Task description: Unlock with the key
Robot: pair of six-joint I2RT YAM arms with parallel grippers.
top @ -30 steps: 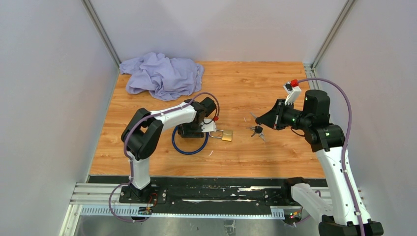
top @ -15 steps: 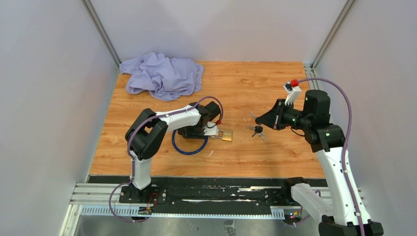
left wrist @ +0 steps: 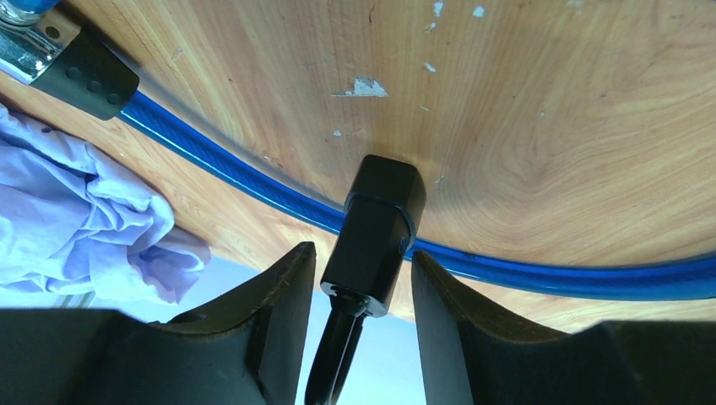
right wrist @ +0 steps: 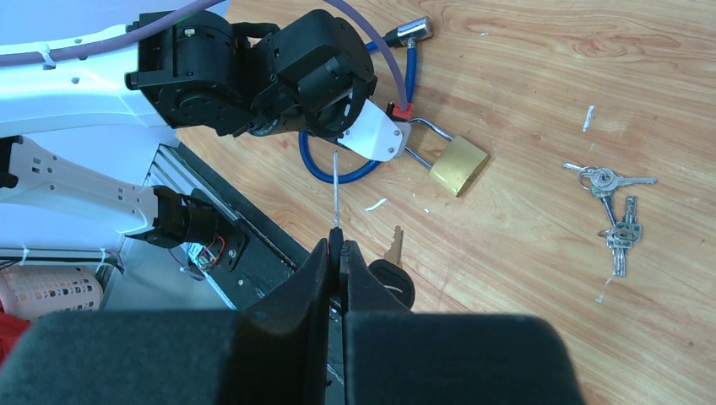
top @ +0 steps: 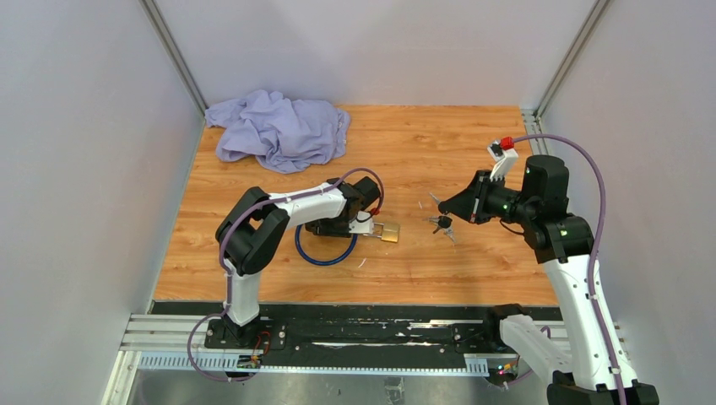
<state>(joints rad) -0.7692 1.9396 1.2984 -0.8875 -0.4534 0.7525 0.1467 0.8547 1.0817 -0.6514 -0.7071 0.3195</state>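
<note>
A brass padlock [top: 389, 233] [right wrist: 458, 165] lies on the wooden table, its shackle towards a blue cable lock [top: 325, 253] [left wrist: 253, 173]. My left gripper [top: 336, 226] [left wrist: 363, 253] straddles a black piece partway along the cable. One finger is close against the piece and a thin gap shows at the other. My right gripper [top: 445, 206] [right wrist: 339, 250] hovers right of the padlock, shut on a key [right wrist: 335, 190] whose blade points out edge-on. A second, black-headed key [right wrist: 393, 283] hangs beside the fingers.
A bunch of loose keys [top: 441, 224] [right wrist: 614, 211] lies on the table [top: 473, 152] right of the padlock. A crumpled lilac cloth [top: 279, 128] [left wrist: 76, 219] sits at the back left. Grey walls close in both sides; the black base rail [top: 355, 331] runs along the near edge.
My left arm has shifted slightly right, towards the padlock and cable. The right arm and its key have stayed put.
</note>
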